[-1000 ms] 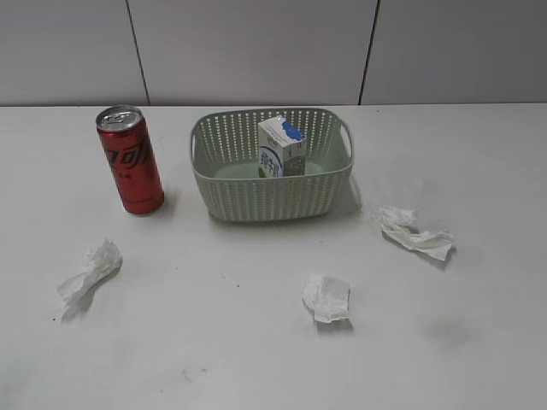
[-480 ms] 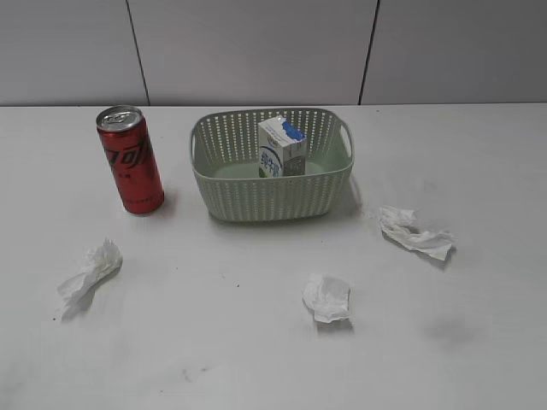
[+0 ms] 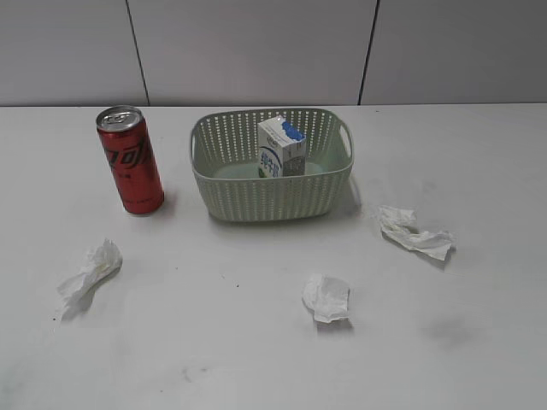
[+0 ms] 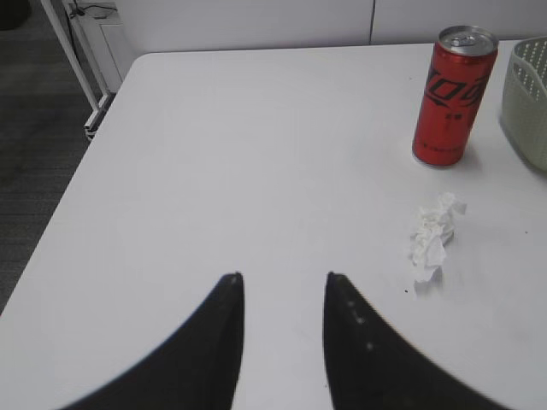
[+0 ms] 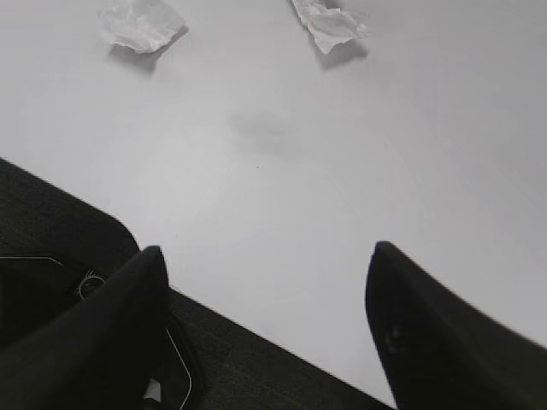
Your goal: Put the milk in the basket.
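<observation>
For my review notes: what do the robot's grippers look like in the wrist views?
Only fingertips show. The left gripper has two black, matte fingers that curve and taper to blunt tips; small pale specks dot the one at the right of the view. The right gripper shows two black rounded tips, blurred, with no markings legible. The exterior view shows neither arm.

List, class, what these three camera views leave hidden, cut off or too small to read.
- Milk: exterior view, its lower part is hidden behind the basket front wall; its small print is too small to read.
- Basket: left wrist view, only a sliver shows at the right edge.
- Left gripper and right gripper: absent from the exterior view; the wrist views show only the fingertips, cut off by the bottom edge.
- Red can: its far side is unseen.
</observation>
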Available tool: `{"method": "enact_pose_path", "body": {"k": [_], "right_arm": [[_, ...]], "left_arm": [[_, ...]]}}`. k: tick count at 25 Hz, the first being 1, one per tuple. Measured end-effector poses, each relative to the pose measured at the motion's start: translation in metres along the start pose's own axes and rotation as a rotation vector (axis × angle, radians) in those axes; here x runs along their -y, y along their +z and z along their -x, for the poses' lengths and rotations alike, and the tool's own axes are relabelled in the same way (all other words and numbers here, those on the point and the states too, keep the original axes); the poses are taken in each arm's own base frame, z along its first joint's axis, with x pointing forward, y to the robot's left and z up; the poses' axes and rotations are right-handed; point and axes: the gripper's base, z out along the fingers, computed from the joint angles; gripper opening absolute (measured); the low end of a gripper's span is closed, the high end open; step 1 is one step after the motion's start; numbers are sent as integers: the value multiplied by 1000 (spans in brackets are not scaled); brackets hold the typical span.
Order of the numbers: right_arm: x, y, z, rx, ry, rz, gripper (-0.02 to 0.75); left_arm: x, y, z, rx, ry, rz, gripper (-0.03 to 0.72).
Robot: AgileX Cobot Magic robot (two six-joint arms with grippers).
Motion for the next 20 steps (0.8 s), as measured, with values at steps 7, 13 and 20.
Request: {"method": "enact_pose_path", "body": {"k": [7,13,20], "right_arm": [[7,-9,-6,49,116,-110,555],[7,-33,-25,200,291,-329,555],[-1,-47,-38,308,354,-450,554]], "left_arm": [[0,0,0,0,-1,0,238],[0,0,0,0,-1,0,238],[0,0,0,0,0,0,238]]}}
